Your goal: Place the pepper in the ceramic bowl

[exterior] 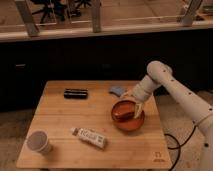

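The ceramic bowl (128, 118) is round, glossy orange-red, and stands on the right part of the wooden table (65, 120). My gripper (134, 106) hangs over the bowl's far right rim and reaches down into it. A small dark red streak inside the bowl (123, 113), just below the gripper, looks like the pepper. The gripper is open and it rests in the bowl. The white arm (170, 90) comes in from the right.
A blue oblong object (117, 90) lies just behind the bowl. A black flat object (75, 93) lies at the back left. A white tube (90, 137) lies in front, and a small grey cup (39, 142) stands at the front left corner.
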You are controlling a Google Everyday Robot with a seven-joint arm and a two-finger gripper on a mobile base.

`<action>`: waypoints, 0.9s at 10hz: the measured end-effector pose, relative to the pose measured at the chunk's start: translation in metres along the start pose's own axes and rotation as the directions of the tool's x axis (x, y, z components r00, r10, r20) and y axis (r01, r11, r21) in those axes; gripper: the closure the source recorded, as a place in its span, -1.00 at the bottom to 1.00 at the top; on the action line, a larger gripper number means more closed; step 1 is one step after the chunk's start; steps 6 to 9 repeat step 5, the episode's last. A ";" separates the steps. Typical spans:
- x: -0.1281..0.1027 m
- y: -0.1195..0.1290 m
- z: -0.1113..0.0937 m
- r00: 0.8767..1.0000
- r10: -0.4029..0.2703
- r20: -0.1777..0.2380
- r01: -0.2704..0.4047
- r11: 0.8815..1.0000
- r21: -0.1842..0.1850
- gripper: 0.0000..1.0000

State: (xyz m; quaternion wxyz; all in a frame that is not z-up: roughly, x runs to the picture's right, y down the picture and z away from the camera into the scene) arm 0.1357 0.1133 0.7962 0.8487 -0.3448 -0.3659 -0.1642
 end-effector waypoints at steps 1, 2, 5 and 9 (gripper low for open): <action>0.001 0.000 -0.001 1.000 0.005 0.007 -0.005 1.000 0.003 -0.60; 0.002 0.000 -0.002 1.000 0.011 0.017 -0.011 1.000 0.010 -0.60; 0.004 0.001 -0.006 0.999 0.026 0.040 -0.027 0.999 0.028 -0.60; 0.004 0.001 -0.006 0.999 0.026 0.040 -0.027 0.999 0.028 -0.60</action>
